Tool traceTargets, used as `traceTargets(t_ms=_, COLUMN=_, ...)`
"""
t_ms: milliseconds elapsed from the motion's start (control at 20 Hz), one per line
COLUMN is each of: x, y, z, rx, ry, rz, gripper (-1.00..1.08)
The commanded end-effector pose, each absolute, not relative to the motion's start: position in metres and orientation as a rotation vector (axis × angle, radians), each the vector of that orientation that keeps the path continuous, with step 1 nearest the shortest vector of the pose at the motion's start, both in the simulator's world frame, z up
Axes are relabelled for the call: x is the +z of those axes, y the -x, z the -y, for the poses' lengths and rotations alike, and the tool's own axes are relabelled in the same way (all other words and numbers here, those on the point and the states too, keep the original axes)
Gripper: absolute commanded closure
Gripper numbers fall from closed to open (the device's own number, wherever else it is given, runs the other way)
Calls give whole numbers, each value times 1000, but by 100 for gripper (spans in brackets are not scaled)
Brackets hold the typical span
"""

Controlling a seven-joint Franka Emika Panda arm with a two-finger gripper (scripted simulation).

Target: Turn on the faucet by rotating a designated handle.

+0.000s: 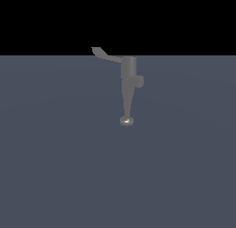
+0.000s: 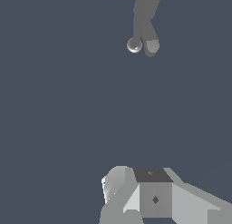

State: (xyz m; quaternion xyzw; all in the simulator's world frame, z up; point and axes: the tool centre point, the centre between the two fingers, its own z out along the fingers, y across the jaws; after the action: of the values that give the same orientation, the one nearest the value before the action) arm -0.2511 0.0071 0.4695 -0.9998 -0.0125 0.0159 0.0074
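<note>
I'm sitting well apart from the faucet (image 1: 128,86); the exterior view isn't showing my arm at all, only the fixture standing alone on the flat grey floor (image 1: 55,167).

The faucet is standing upright on its round disc foot (image 1: 126,121), with a thin stem widening into the cylindrical body. The stubby side knob (image 1: 139,81) is poking out toward the exterior view's right. That's not my target.

The handle (image 1: 107,55) is the bent lever coming off the body's top and reaching toward the exterior view's left, ending in the flattened paddle tip (image 1: 97,50). It's sticking out clear of the body, so the tip is giving the longest lever arm and free room to push.

In the wrist view I'm seeing the faucet (image 2: 144,19) at the far edge of the frame, with foot (image 2: 134,45) and knob (image 2: 152,46) visible and the top cropped off. The handle is barely in frame there.

My gripper (image 2: 136,196) is showing only as blocky grey geometry at the near edge. I can't tell if the jaws are spread or pressed together; the fingertips aren't readable. I'm gripping nothing either way, since nothing is near them.

My judgement: I'm at the approach stage, with the faucet untouched. The next move needs me to close the gap and come in beside the paddle tip, not the knob. The risk is clipping the thin stem or body on the way in.
</note>
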Motion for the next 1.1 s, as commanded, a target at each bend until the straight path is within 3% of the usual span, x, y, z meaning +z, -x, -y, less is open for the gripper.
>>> traceTargets(t_ms=0, x=469, y=251, z=-7, rx=50, ry=3126, rz=39, gripper=108)
traceTargets(t_ms=1050, x=475, y=233, z=-29, rx=18, ry=3131, rz=-23, gripper=108)
